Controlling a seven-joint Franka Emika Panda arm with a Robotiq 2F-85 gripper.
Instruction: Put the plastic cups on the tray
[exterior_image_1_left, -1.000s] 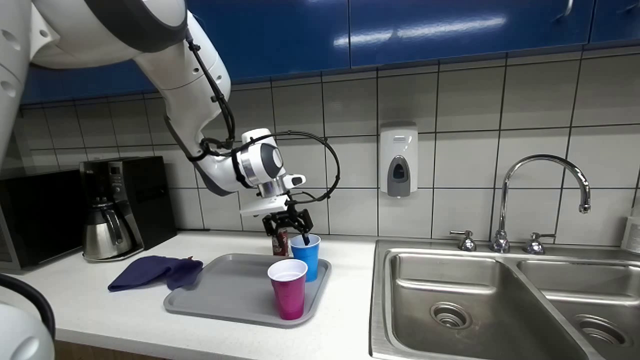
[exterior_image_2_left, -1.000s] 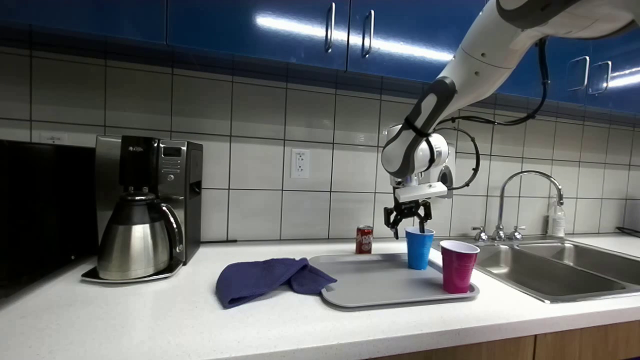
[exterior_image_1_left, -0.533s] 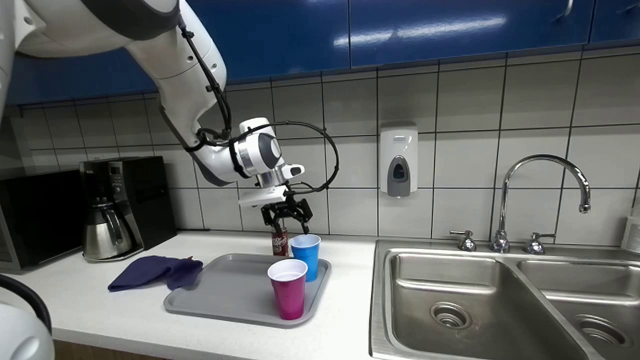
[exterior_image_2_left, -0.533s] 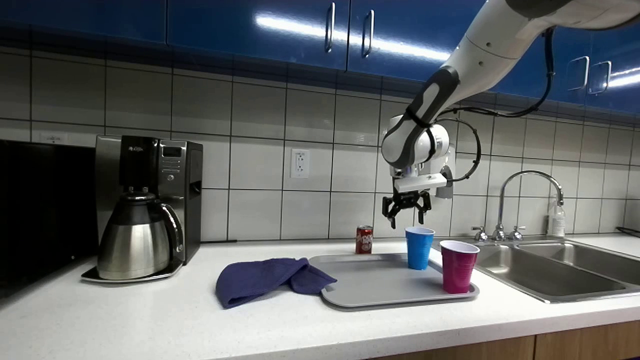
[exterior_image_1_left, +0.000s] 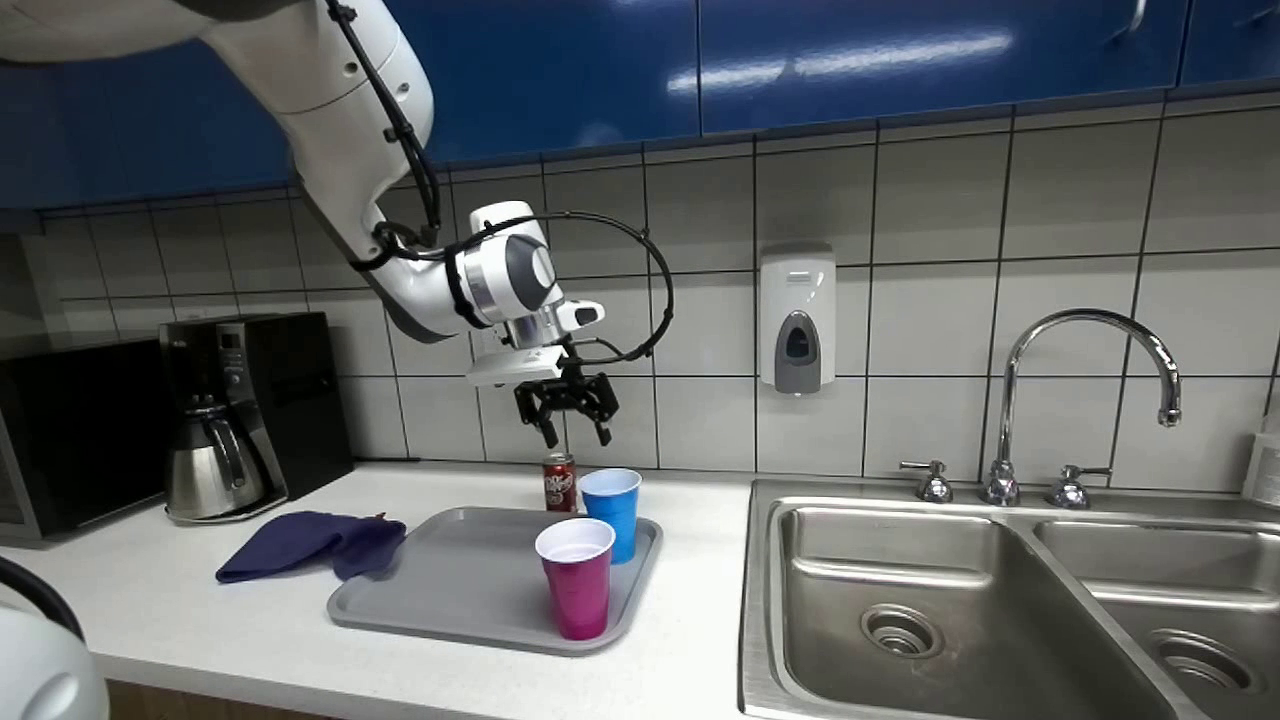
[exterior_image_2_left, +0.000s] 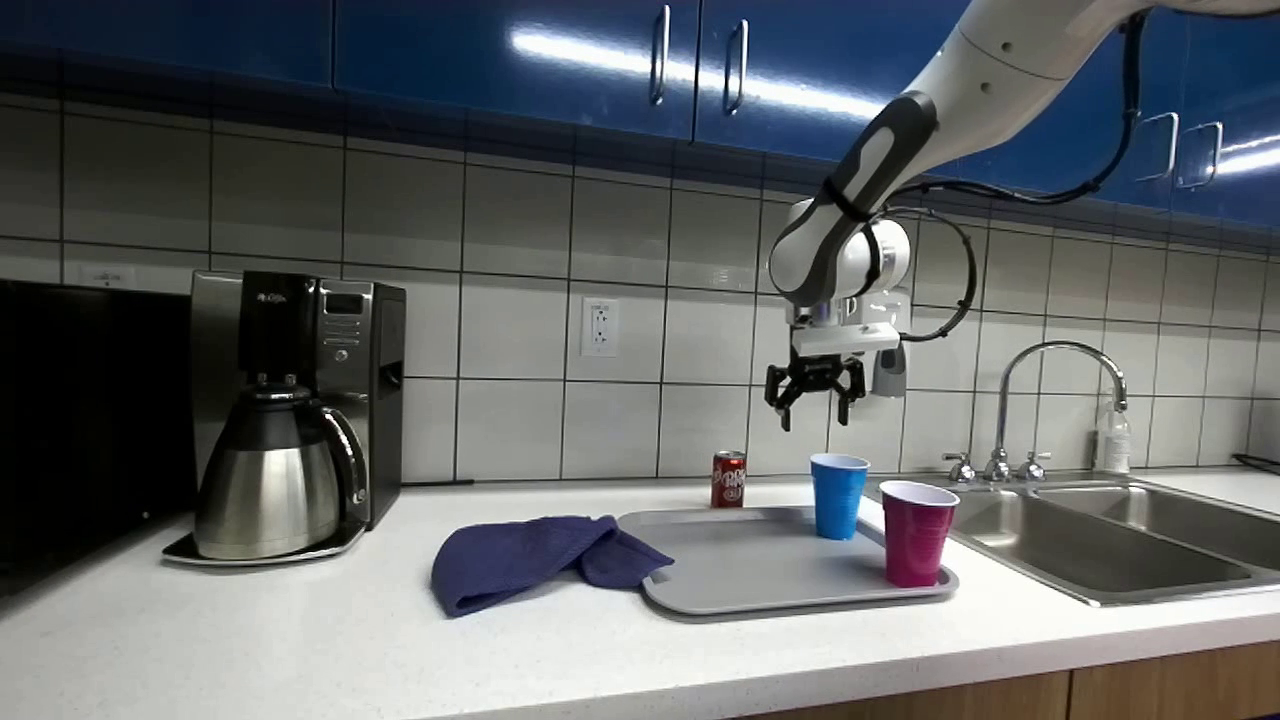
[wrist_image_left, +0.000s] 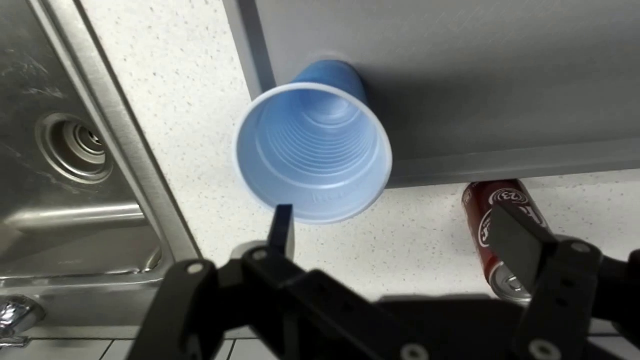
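Since the blue cup (exterior_image_2_left: 839, 499) and pink cup (exterior_image_2_left: 916, 535) both stand upright on the tray (exterior_image_2_left: 740, 565), I judge only retreat is left. My gripper (exterior_image_2_left: 815, 422), jaws spread and empty, hangs clear; the blue cup lies below, slightly toward the sink (exterior_image_1_left: 840, 590), though wrist-view depth is hard to read.

My arm (exterior_image_1_left: 345, 115), upper left of the frame in an exterior view: glossy white, rounded, small dark dots (exterior_image_1_left: 351, 68). Dark grey panel (exterior_image_2_left: 908, 118), pale oval inset (exterior_image_2_left: 875, 157), upper right in an exterior view. Black cable (exterior_image_1_left: 402, 128) looping wide mid-frame, black strap (exterior_image_1_left: 459, 288), silver collar (exterior_image_1_left: 533, 329), flat white bar (exterior_image_2_left: 845, 340). My gripper (exterior_image_2_left: 815, 421): matte black, angular; I see pale round screws (wrist_image_left: 414, 351) along the bottom of the wrist view.
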